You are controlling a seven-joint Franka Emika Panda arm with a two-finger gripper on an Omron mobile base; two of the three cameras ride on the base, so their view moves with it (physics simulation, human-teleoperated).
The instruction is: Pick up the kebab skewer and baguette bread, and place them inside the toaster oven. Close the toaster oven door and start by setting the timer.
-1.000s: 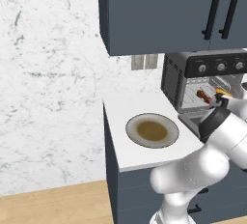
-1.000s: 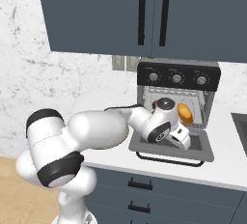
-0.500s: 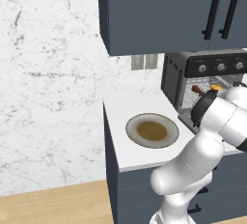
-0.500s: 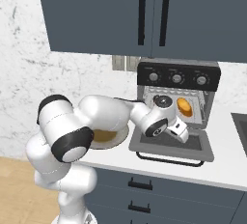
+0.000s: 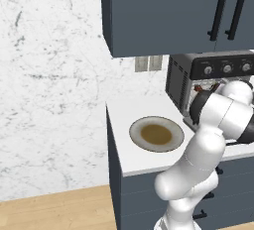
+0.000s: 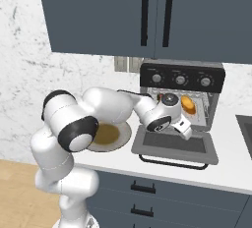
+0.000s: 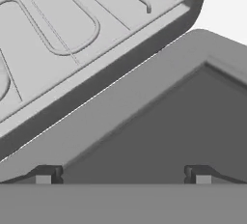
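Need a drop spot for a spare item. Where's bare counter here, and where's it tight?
Free: counter behind the plate, toward the wall, and the strip right of the toaster oven door, before the sink. Tight: in front of the toaster oven, where the lowered door and gripper sit.

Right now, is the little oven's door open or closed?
Open. The toaster oven door lies folded down flat on the counter in front of the toaster oven, and the baguette bread shows inside.

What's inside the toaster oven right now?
The baguette bread lies on the rack inside the toaster oven, above the toaster oven door, which lies folded down. The arm's wrist covers the left of the cavity, so the kebab skewer can't be confirmed there.
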